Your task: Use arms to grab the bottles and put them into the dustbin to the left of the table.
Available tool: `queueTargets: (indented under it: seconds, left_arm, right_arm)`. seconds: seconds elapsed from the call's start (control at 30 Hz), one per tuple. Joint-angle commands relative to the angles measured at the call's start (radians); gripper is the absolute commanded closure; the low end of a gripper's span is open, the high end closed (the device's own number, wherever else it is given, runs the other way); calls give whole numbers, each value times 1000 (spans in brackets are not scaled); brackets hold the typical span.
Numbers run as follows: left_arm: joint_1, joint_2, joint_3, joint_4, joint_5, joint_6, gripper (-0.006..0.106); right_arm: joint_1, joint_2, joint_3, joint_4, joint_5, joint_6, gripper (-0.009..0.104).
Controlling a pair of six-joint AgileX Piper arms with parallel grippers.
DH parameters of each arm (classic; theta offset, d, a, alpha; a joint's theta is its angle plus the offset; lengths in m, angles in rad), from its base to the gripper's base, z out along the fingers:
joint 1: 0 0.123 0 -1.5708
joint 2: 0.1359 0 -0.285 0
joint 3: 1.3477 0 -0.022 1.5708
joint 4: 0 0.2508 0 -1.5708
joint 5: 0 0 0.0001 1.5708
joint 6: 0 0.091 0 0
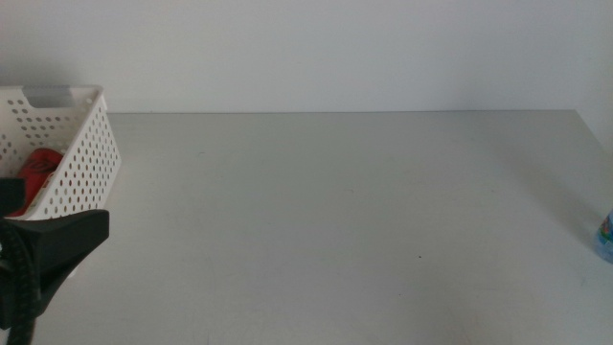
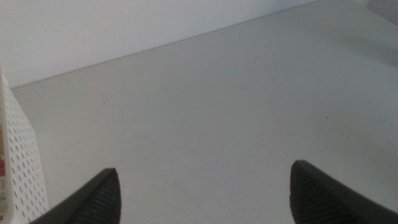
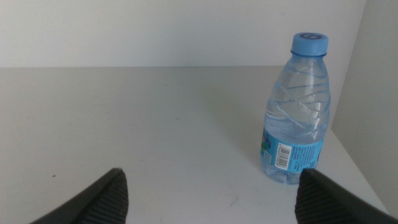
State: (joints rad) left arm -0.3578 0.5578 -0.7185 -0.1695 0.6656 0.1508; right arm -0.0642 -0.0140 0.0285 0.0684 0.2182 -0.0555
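grey table (image 1: 335, 211): dustbin (image 1: 81, 158) holds red can (image 1: 36, 171); water bottle (image 3: 296, 112) upright; both grippers apart, empty.

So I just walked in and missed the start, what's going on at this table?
Two robot arms are clearing bottles into a white perforated basket at the table's left end; a red item already lies inside. The left pincer is open and empty beside the basket. The right pincer is open, facing a blue-capped water bottle standing upright near the table's right edge, not yet gripped.
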Motion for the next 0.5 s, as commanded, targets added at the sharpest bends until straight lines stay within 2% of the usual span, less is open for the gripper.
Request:
queueTargets:
  seconds: [0.0,0.07,0.17,0.33,0.47]
  left_arm:
    - [-3,2,-26,-8,-73,-12,8]
    - [-3,2,-26,-8,-73,-12,8]
    - [-3,2,-26,-7,-74,-12,8]
    - [-3,2,-26,-7,-74,-12,8]
    - [-3,2,-26,-7,-74,-12,8]
  right_arm:
    - [-4,-18,-10,-33,-89,-32,25]
    - [-4,-1,-10,-52,-159,-59,25]
    - [-4,63,-10,-23,-266,-68,25]
    - [-4,252,-10,-22,-389,-68,25]
    - [-4,431,-10,-22,-557,-67,25]
